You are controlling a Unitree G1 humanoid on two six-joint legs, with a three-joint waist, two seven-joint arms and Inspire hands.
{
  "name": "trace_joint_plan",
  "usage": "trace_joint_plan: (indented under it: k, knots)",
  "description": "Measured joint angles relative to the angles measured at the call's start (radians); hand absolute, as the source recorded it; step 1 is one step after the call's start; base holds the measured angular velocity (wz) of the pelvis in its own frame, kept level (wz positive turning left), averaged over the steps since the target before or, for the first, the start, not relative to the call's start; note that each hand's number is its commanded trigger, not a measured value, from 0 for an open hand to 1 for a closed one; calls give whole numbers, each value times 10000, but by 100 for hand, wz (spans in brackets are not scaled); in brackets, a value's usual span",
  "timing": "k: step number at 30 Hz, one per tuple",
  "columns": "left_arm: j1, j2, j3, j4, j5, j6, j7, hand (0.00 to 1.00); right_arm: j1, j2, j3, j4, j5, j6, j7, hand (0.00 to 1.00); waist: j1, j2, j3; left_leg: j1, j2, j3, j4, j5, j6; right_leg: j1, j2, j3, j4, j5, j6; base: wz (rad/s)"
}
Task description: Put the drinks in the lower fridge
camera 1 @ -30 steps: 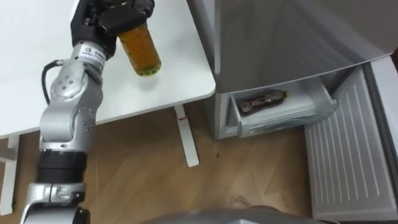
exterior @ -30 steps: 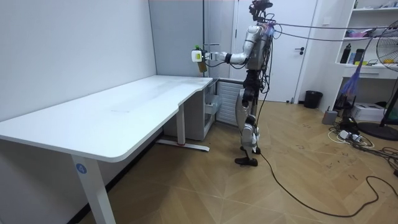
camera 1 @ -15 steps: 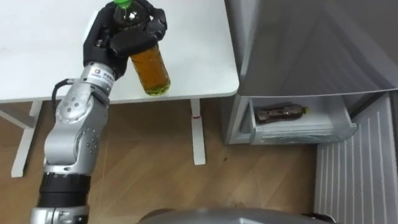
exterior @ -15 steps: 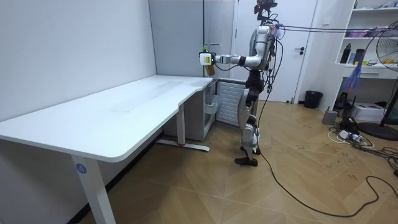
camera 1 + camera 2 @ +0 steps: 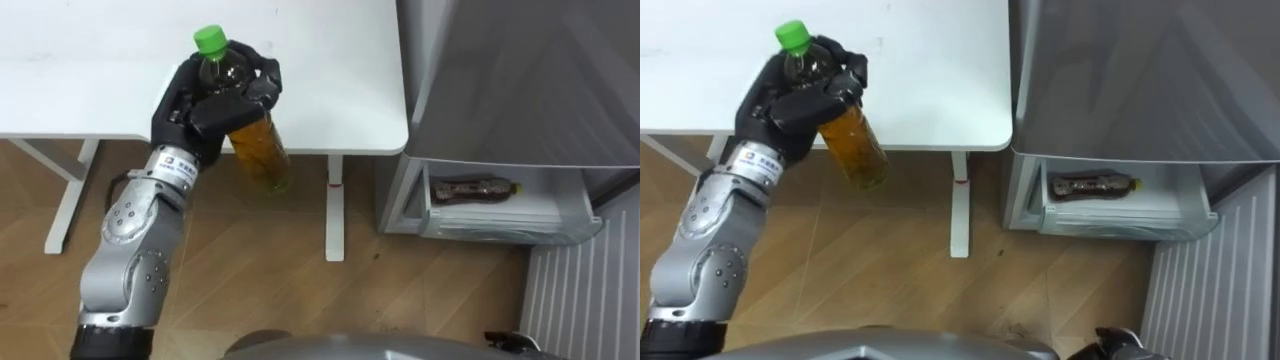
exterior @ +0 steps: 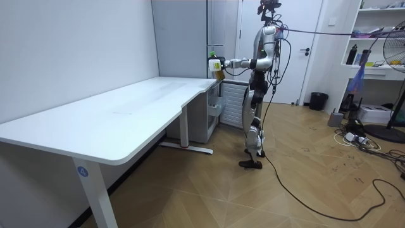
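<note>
Swinging off the worktop [image 5: 80,80] toward the fridge [image 5: 520,80], the left hand [image 5: 205,105] now carries the bottle [image 5: 262,150] out over the worktop's edge. Left eye view: fingers curl tight round its upper half, green cap up, base tipped toward 5 o'clock, clear of everything. At 3 o'clock the lower drawer [image 5: 520,215] stands open, a dark bottle [image 5: 470,188] lying inside, likely leaving room beside it. Room view: the robot stands by the fridge, arm held out level.

Table [image 5: 80,80] sat at left, fridge [image 5: 520,80] just beside its right end, lower drawer [image 5: 520,222] stood out at fridge's base, lying bottle [image 5: 476,188] inside it, left hand [image 5: 200,105] held upright bottle [image 5: 262,150] over table's near edge.
</note>
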Motion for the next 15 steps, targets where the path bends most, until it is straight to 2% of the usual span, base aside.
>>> trace_joint_plan:
  k: [4, 7, 11, 15]
  knots:
    - [213, -9, -818, 112, -9, -1, -221, 100, -266, -35, 490, 0, -1, 1, -16, 0, 7, -9, 4, -18, -12, 2, 32, 1, 1, -42, 5, -1, 16, -16, 11, 0]
    - [269, -35, -1151, 220, -6, -1, -376, 100, -324, -41, 580, -24, -1, 1, -112, 0, 43, -13, 1, -28, 6, 50, 28, 2, -1, -81, 13, -5, 32, -16, 11, -4]
    - [269, -108, -1196, 662, 4, -2, -443, 100, -487, -66, 744, -130, -30, 1, -112, 0, 46, -17, 1, 63, 17, 75, 8, 2, -1, -9, 20, -2, 27, -16, 11, -3]
    - [423, -10, -1211, 799, 8, -2, -454, 100, -490, 19, 737, -1257, 210, -142, -25, 0, 20, -21, 3, -53, 24, 81, 66, 1, -2, -94, 4, -31, 29, -14, 8, 2]
